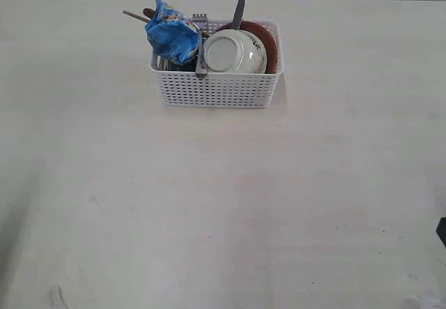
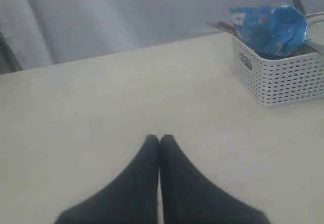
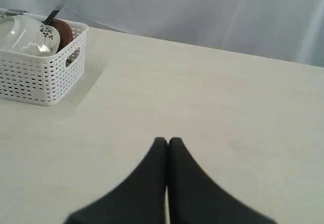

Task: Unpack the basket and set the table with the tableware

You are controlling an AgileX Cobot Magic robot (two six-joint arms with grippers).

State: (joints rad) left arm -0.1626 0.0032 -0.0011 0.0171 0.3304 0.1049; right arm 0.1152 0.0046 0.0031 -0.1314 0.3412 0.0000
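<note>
Both arms' jaws pinched together, empty; blue bag crowds tableware in basket.

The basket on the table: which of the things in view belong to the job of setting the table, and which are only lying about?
Belong to the job: basket, table, pale bowl, brown plate, knife, fork, chopsticks.
Only lying about: blue crisp bag, inside the basket.
</note>
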